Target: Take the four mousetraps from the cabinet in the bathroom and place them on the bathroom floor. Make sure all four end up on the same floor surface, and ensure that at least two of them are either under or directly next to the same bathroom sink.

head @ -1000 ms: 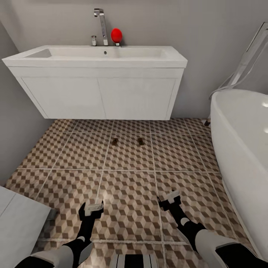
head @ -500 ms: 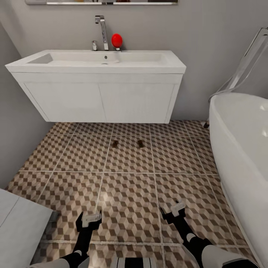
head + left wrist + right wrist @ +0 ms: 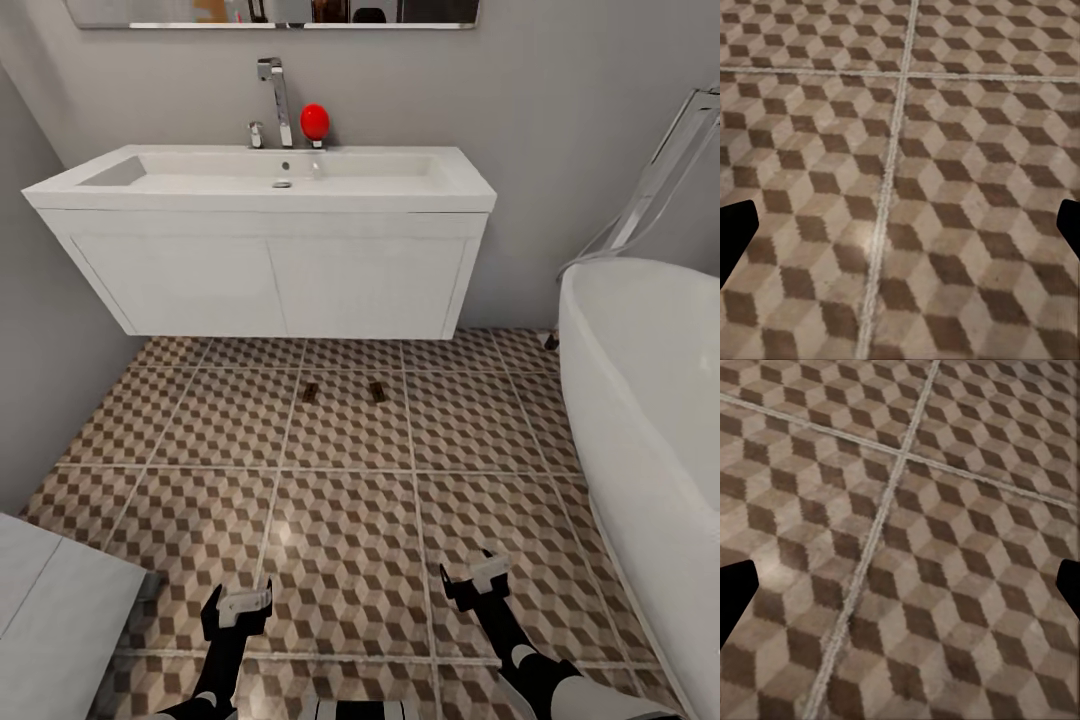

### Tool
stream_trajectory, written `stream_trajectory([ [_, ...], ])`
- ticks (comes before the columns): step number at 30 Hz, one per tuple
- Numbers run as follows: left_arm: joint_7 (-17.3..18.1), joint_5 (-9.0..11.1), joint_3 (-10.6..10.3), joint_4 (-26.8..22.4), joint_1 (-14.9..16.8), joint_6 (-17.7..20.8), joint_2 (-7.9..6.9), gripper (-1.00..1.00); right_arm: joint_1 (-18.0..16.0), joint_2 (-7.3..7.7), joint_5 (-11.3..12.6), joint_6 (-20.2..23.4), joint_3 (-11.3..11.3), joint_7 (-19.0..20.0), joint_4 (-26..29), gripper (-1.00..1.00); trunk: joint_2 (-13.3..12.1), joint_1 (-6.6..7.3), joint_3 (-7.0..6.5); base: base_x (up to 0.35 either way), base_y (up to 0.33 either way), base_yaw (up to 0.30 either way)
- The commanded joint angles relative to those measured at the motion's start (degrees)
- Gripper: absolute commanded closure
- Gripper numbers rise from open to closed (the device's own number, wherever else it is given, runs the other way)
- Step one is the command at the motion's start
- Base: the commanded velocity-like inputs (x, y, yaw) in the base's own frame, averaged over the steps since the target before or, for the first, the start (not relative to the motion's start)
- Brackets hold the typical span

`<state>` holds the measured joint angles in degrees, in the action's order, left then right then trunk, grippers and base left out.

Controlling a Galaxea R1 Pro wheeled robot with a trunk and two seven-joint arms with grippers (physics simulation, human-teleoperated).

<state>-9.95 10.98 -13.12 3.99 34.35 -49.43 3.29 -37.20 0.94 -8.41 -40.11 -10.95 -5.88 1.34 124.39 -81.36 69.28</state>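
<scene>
Two mousetraps (image 3: 310,393) (image 3: 377,392) on the bathroom floor (image 3: 350,520) just before the bathroom sink (image 3: 270,175), unmoved, camera pulled back, left end effector (image 3: 237,606) and right end effector (image 3: 477,579) both wide, empty, lower in view than earlier.

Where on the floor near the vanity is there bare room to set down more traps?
Bare bathroom floor lies between the two mousetraps and the grippers, left and right. Tiles left of the traps toward the wall are free too. It narrows rightward beside the bathtub. Under the bathroom sink, only a thin strip shows.
</scene>
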Motion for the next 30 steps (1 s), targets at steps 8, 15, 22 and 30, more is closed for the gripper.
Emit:
stream_trajectory([
  [8, 0.0, 0.4, -0.5, 0.2, -0.3, -0.1, 0.81, -1.00, 1.3, 0.02, 0.2, -0.1, -0.2, -0.7, -0.1, -1.00, -3.2, 1.77, -1.41, 0.000, 0.000, 0.000],
  [15, 0.0, 0.4, -0.5, 0.2, -0.6, -0.1, 1.09, -1.00, 1.7, 0.02, 0.3, -0.1, -0.2, -0.8, -0.2, -1.00, -6.0, 3.31, -2.66, 0.000, 0.000, 0.000],
  [22, 0.0, 0.4, -0.5, 0.2, -0.6, 0.0, 1.10, -1.00, 1.7, 0.07, 0.3, -0.1, -0.2, -0.8, -0.2, -1.00, -8.8, 4.85, -3.92, 0.000, 0.000, 0.000],
  [30, 0.0, 0.4, -0.5, 0.3, -0.7, 0.0, 1.22, -1.00, 1.8, 0.11, 0.3, -0.1, -0.2, -0.8, -0.2, -1.00, -12.0, 6.60, -5.36, 0.000, 0.000, 0.000],
])
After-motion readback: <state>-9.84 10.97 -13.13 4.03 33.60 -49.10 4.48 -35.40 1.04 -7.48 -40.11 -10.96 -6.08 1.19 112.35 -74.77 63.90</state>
